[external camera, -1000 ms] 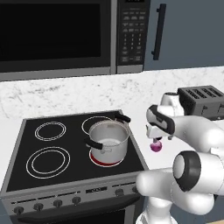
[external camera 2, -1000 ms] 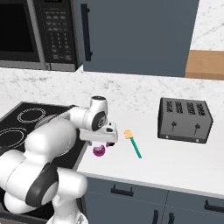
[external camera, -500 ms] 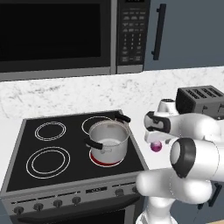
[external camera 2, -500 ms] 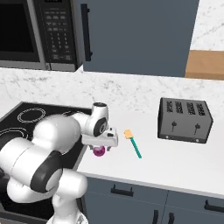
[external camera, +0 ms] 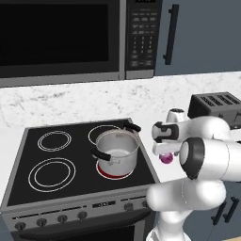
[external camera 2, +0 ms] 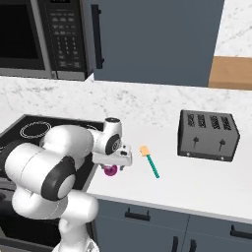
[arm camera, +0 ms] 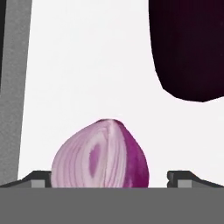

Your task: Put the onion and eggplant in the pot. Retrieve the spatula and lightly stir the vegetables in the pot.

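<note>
Your biggest landmark is the black stove (external camera: 28, 155), with the microwave (external camera: 61, 37) above it and the white counter (external camera 2: 197, 177) running off to its right. On the counter's far right sits the dark toaster (external camera 2: 209, 135), well apart from everything else you are handling. The pot (external camera: 116, 151) stands on the stove's front right burner, which glows red under it; you can see its pale inside holds nothing. The spatula (external camera 2: 149, 160) lies flat on the counter between the arm and the toaster, tan head toward the wall, teal handle toward you. In the hand view the eggplant (arm camera: 188, 48) shows as a dark purple mass at the upper right, lying on the counter near the onion but apart from it. The onion (arm camera: 100, 155) rests on the counter just right of the stove's edge, directly under the hand. Your gripper (arm camera: 109, 177) is lowered over it with the jaws spread wide, one tip on each side of the bulb, neither tip touching it.
</note>
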You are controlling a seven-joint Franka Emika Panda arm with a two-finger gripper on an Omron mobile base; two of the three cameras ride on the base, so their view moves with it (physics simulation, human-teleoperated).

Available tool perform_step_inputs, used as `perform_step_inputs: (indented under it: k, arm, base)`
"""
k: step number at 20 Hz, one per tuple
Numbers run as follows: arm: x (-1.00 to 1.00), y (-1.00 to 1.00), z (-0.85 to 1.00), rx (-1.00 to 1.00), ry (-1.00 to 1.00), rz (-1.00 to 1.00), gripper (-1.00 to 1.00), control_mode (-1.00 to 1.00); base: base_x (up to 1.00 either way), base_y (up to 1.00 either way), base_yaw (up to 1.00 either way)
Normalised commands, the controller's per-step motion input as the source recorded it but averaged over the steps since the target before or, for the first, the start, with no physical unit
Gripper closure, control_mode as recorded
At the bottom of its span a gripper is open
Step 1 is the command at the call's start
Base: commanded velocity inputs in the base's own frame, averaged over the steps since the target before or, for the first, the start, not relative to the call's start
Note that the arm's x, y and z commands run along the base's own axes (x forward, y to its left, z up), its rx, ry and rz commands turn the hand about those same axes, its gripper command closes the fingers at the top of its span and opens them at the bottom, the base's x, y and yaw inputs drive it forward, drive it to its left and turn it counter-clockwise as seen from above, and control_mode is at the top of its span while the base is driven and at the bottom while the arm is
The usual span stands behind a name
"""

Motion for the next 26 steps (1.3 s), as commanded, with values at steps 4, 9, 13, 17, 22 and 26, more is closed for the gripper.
perform_step_inputs:
  k: [4,9,13,17,22,26]
  arm:
    - [-0.04,0.06,-0.38,0.0,0.04,0.0,-1.0,-1.0]
    - [-0.11,0.0,-0.45,0.0,0.05,0.01,-1.0,-1.0]
    - [0.0,0.01,-0.13,0.0,0.0,0.0,1.0,-1.0]
    - [-0.16,0.0,0.06,0.01,-0.03,0.0,1.0,-1.0]
    - [-0.65,0.0,0.92,0.06,-0.14,0.0,1.0,-1.0]
    - [-0.63,0.0,1.0,0.1,-0.08,0.0,1.0,-1.0]
  base:
    - [0.0,0.0,0.0]
    - [0.0,0.0,0.0]
    - [0.0,0.0,0.0]
    - [0.0,0.0,0.0]
    - [0.0,0.0,0.0]
    - [0.0,0.0,0.0]
